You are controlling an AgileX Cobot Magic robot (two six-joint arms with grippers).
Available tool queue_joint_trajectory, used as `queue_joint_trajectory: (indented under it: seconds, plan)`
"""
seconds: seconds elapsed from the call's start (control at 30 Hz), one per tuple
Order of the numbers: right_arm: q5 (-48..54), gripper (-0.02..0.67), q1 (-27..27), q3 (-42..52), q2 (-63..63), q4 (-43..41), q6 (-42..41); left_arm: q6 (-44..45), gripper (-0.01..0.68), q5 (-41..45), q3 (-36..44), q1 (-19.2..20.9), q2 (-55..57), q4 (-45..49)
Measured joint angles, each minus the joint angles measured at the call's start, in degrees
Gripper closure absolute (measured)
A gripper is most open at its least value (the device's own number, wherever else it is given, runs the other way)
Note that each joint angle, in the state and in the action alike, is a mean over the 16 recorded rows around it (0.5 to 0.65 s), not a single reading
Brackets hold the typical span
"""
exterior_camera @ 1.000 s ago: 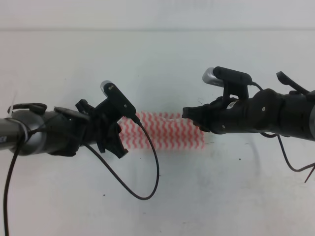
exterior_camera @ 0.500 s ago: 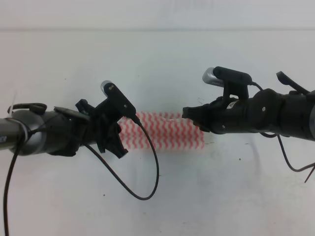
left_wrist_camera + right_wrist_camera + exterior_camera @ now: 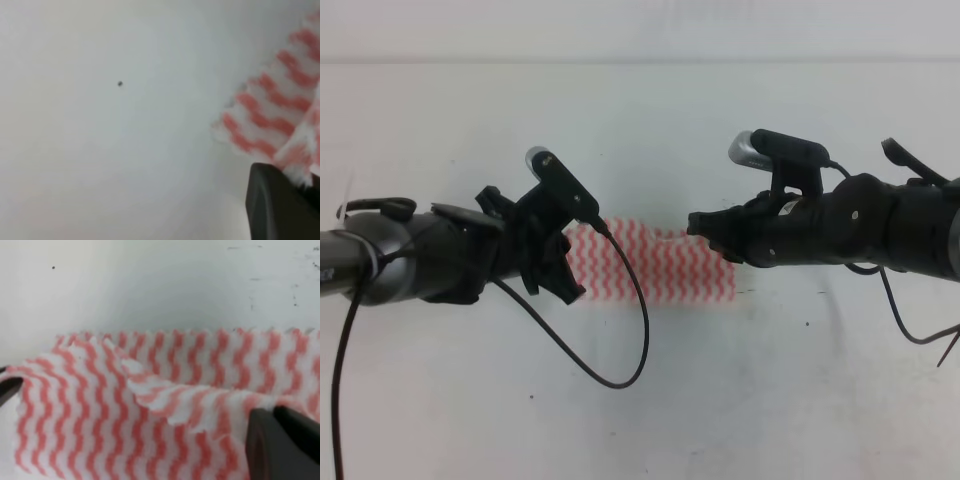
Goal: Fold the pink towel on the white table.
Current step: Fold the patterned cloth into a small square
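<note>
The pink towel [image 3: 665, 268] lies across the middle of the white table [image 3: 770, 400], zigzag-striped in pink-red and white. My left gripper [image 3: 563, 283] sits at its left end and hides that edge. In the left wrist view the towel's corner [image 3: 270, 120] rises off the table into the dark fingers [image 3: 280, 205], which are shut on it. My right gripper [image 3: 703, 228] is at the towel's upper right. In the right wrist view a raised fold of the towel [image 3: 165, 395] runs into its closed fingers [image 3: 285, 440].
A black cable [image 3: 620, 370] loops from the left arm down over the table in front of the towel. More cables [image 3: 910, 330] hang by the right arm at the right edge. A small dark speck [image 3: 120, 83] marks the table.
Both grippers have risen slightly. The left one has shifted a little right and up, and the towel's left end has lifted with it.
</note>
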Motion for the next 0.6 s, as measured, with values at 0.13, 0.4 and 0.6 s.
queue_joint_trajectory:
  seconds: [0.13,0.4,0.6]
  plan:
    - [0.0,0.665,0.0,-0.3,0.0,-0.1,0.0,0.0,0.678,-0.1,-0.9,0.0,0.0,0.0]
    - [-0.2,0.665,0.0,-0.5,0.1,-0.1,0.0,0.0,0.678,-0.2,-1.7,0.0,0.4,0.1]
    - [-0.1,0.665,0.0,-0.6,0.1,-0.2,0.0,0.0,0.678,-0.1,-1.8,0.0,1.0,0.1]
